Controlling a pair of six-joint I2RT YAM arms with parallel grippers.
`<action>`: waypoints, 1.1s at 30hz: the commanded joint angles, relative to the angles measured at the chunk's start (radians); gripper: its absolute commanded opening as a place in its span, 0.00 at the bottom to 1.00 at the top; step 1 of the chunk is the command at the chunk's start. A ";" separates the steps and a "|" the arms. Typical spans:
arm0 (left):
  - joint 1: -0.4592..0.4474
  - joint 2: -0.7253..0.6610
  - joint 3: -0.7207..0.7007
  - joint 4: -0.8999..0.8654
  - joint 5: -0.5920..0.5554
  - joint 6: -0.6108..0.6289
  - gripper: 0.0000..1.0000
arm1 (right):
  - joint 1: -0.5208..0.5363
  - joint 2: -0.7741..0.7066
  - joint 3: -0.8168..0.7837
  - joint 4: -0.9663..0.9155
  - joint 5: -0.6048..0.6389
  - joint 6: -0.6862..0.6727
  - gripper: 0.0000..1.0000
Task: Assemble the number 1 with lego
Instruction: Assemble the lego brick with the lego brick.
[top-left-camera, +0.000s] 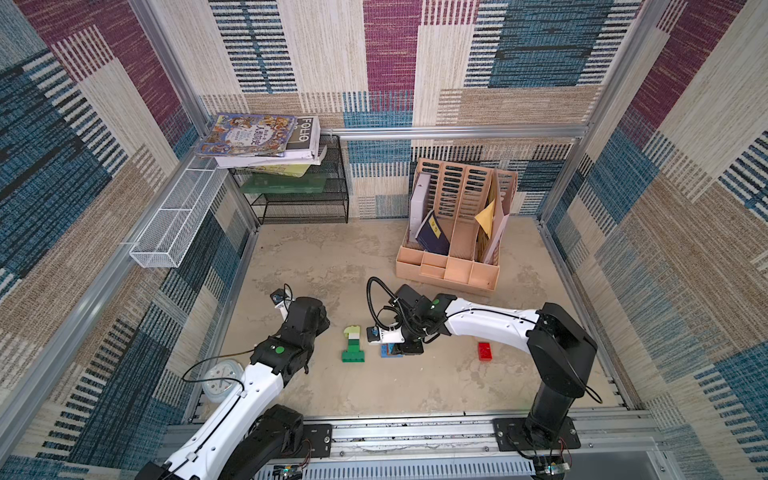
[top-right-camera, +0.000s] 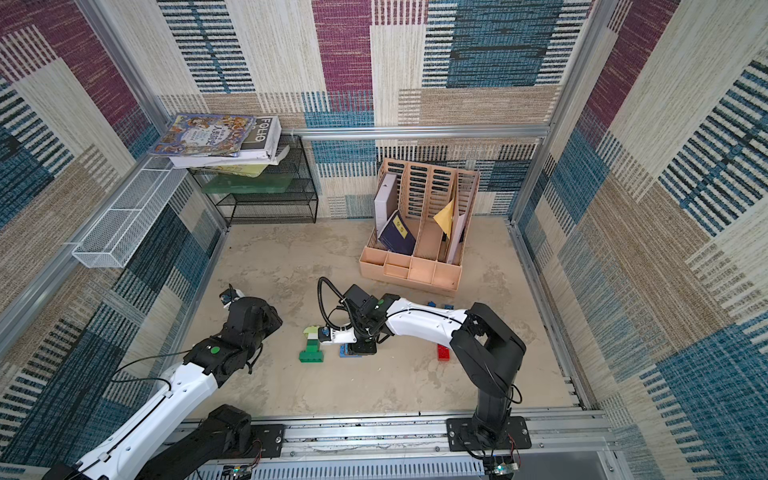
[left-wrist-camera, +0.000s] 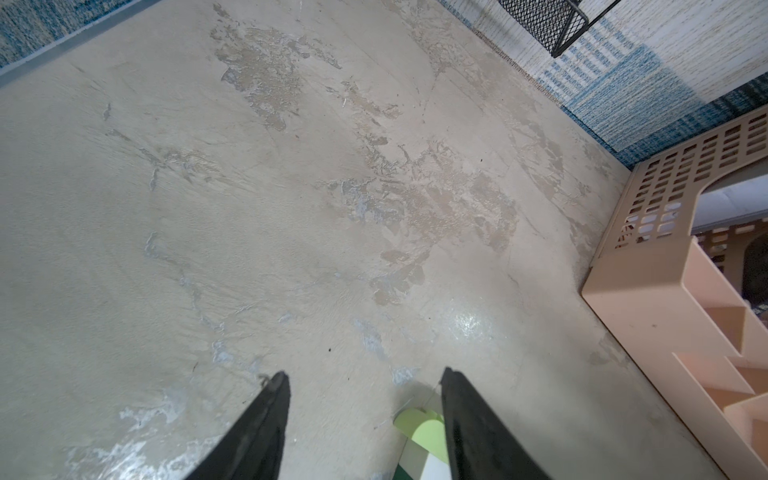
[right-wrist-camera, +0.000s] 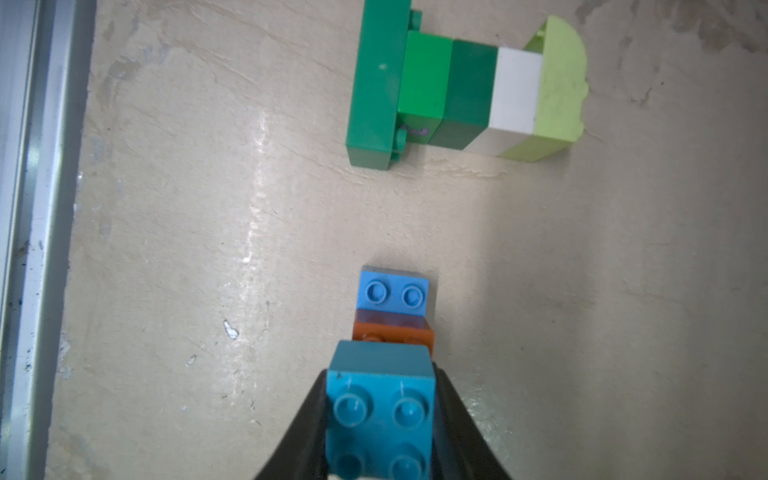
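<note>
Right claw (right-wrist-camera: 380, 374) clenched on teal studded brick (right-wrist-camera: 380, 415), lower end cropped; brown brick (right-wrist-camera: 395, 332) beyond half-hidden. Left claw (left-wrist-camera: 365, 378) released, masking rounded lime brick (left-wrist-camera: 419, 428).

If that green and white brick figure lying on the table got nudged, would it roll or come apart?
Probably slides, not rolls: the brick figure lies on flat faces. Its wide base may make it pivot. Stacked joints might split if shoved.
</note>
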 joint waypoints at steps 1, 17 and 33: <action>0.004 -0.002 0.000 -0.002 -0.001 0.001 0.61 | 0.003 0.006 0.004 0.003 0.020 -0.004 0.18; 0.014 -0.004 -0.007 0.004 0.008 0.005 0.61 | 0.013 0.057 0.000 -0.033 0.070 -0.006 0.17; 0.037 -0.006 -0.007 -0.001 0.028 0.029 0.61 | 0.041 0.177 0.051 -0.169 0.105 0.009 0.11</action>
